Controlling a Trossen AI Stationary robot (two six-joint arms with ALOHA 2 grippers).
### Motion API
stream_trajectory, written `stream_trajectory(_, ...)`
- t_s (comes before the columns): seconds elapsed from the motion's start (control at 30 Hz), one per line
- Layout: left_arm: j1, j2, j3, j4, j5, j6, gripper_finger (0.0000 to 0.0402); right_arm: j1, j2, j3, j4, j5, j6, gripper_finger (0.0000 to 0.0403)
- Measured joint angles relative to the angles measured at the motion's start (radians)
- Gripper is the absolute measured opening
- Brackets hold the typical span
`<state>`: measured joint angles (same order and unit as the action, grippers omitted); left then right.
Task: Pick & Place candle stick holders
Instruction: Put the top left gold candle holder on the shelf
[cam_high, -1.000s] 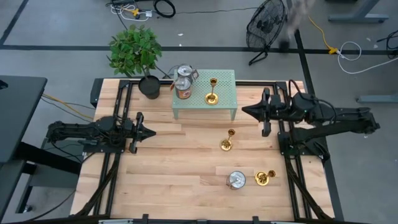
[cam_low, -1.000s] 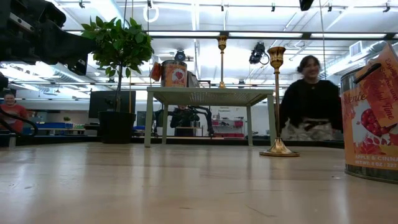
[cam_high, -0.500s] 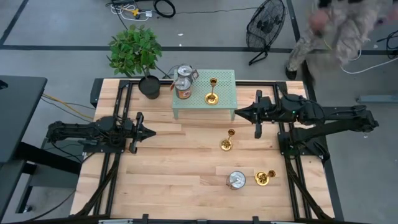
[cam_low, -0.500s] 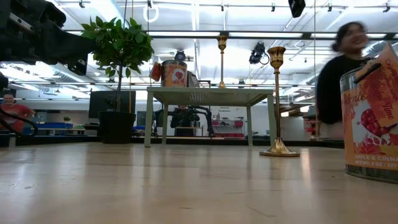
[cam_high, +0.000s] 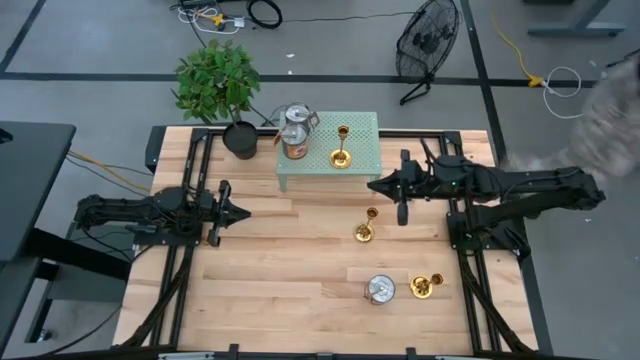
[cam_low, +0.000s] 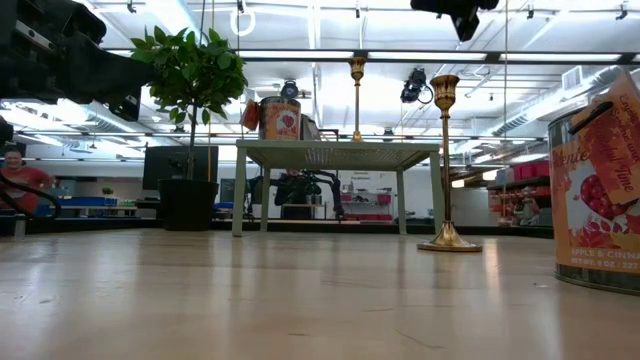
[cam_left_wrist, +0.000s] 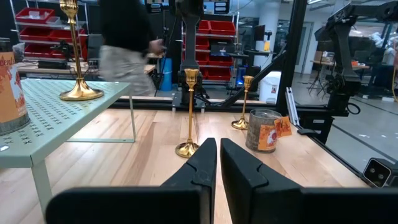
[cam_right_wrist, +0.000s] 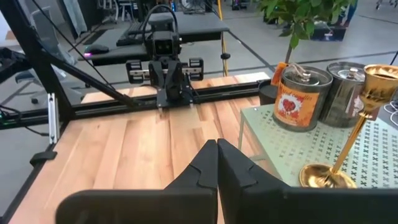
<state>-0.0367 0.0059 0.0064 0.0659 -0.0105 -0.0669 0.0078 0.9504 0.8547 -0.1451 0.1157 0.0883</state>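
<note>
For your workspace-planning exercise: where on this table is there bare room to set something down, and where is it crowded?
Bare wood runs from the left claw across to the standing candle stick holder, and along the near edge left of the silver-lidded tin. Crowded: the green perforated stand, carrying two tins and a holder, with the right claw beside it.

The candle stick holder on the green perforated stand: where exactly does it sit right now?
In the high view, the candle stick holder stands upright on the green stand at the table's far edge, right of the two tins, with the right gripper hovering just beside the stand.
</note>
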Motion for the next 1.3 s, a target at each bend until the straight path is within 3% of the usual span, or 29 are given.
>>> stream_trajectory(0.4,0.000,0.000,0.000,0.000,0.000,0.000,0.0030,0.000,0.014,0.000,0.000,0.078,0.002,0.0002)
stream_trajectory(0.73,0.000,0.000,0.000,0.000,0.000,0.000,0.0030,-0.010,0.014,0.000,0.000,0.079,0.005,0.0002)
stream_trajectory(1.3,0.000,0.000,0.000,0.000,0.000,0.000,0.0030,-0.177,0.014,-0.001,-0.116,0.076,0.005,0.0022)
